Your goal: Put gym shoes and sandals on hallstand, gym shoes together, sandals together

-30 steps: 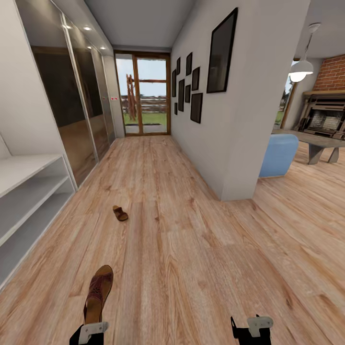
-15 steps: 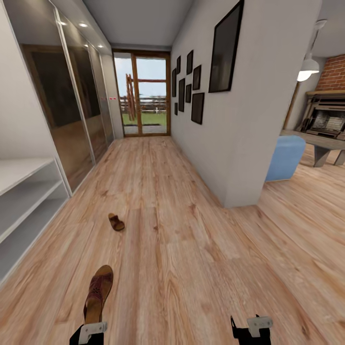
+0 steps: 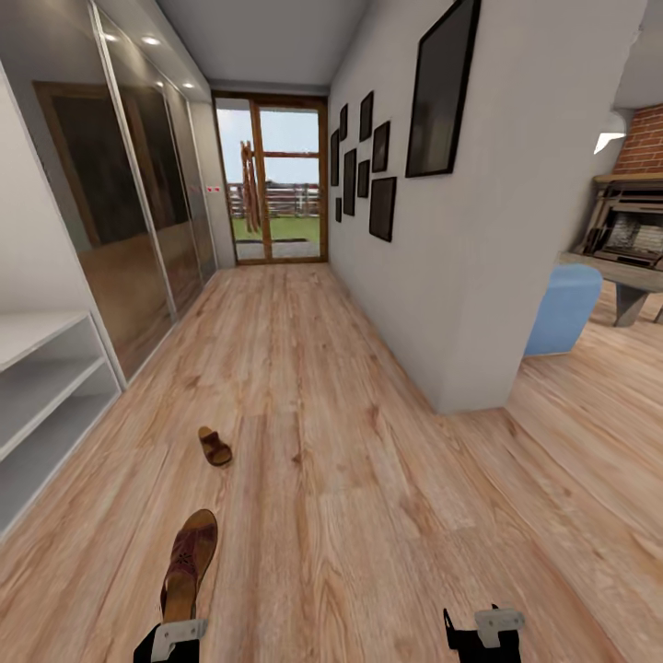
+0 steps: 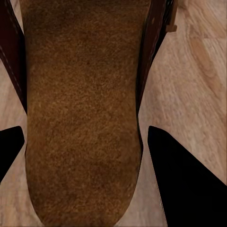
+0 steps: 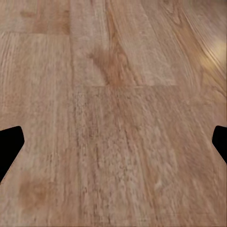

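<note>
Head view looks down the corridor floor [image 3: 304, 387], light wood planks running to a glazed door [image 3: 272, 180] at the far end. My left fingers [image 3: 170, 635] sit at the near left edge and grip 1 sandal [image 3: 189, 562] by its heel, its toe pointing away from me, held above the planks. The left wrist view has that sandal's tan footbed [image 4: 82, 109] filling the space between my 2 dark fingertips [image 4: 184, 179], which close against its sides, so the left fingers are clamped on it. The other sandal [image 3: 215, 447] lies flat on the floor farther off and slightly right of the held one, well apart from it. The hallstand [image 3: 41, 396] stands along the left wall, pale shelves open toward the corridor, with the floor sandal near its far end but not touching it. Beyond it, mirrored sliding panels [image 3: 138, 212] line the left wall. Dark picture frames [image 3: 442, 92] hang on the right wall, and a blue seat [image 3: 562, 308] shows past its corner. My right fingers [image 3: 483, 633] hang at the near right; the right wrist view [image 5: 113, 137] shows bare planks between widely spread tips, holding nothing
</note>
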Controlling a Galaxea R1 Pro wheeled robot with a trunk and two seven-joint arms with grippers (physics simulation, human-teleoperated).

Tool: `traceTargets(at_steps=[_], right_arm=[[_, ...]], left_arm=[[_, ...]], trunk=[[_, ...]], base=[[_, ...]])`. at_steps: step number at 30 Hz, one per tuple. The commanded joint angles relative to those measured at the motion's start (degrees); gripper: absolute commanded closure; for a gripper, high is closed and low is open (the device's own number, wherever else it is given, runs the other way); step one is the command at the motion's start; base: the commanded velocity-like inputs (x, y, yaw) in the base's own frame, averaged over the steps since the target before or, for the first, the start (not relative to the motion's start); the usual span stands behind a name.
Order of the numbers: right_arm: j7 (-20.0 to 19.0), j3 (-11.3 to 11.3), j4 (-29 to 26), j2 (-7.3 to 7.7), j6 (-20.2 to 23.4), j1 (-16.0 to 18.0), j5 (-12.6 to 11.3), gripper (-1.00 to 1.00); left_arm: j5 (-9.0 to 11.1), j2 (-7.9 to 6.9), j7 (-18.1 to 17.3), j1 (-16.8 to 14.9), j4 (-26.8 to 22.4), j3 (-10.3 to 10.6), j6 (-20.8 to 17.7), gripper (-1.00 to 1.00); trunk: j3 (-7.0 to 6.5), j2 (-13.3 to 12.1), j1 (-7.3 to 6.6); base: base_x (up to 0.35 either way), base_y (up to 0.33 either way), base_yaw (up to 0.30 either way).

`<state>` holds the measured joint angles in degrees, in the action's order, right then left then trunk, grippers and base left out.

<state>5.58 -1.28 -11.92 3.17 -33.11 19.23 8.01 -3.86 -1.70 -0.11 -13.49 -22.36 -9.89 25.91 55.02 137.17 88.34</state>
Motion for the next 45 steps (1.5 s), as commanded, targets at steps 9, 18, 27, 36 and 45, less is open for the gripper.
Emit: traceTargets(at_steps=[9, 18, 27, 36, 45], right_arm=[[0.4, -0.1, 0.0, -0.01, -0.1, 0.0, 0.6, -1.0], [0.4, -0.1, 0.1, -0.01, -0.1, 0.0, 0.6, -1.0], [0.4, -0.1, 0.1, -0.09, -0.1, 0.0, 0.6, -1.0], [0.4, -0.1, 0.1, -0.09, -0.1, 0.0, 0.6, -1.0], [0.4, -0.1, 0.1, -0.09, -0.1, 0.1, 0.6, -1.0]], left_arm=[[-0.6, 0.03, 0.0, 0.0, 0.0, -0.3, 0.2, 1.0], [-0.7, 0.03, 0.0, 0.0, 0.0, -0.3, 0.2, 1.0], [-0.7, 0.03, 0.0, 0.0, 0.0, -0.3, 0.2, 1.0], [-0.6, 0.03, 0.0, 0.0, 0.0, -0.3, 0.2, 1.0], [-0.5, 0.03, 0.0, 0.0, 0.0, -0.3, 0.2, 1.0]], trunk=[[0.05, 0.0, 0.02], [0.05, 0.0, 0.02], [0.05, 0.0, 0.02], [0.05, 0.0, 0.02], [0.05, 0.0, 0.02]], base=[[0.338, 0.0, 0.0], [0.338, 0.0, 0.0], [0.338, 0.0, 0.0], [0.334, -0.063, 0.0], [0.318, -0.116, 0.0]])
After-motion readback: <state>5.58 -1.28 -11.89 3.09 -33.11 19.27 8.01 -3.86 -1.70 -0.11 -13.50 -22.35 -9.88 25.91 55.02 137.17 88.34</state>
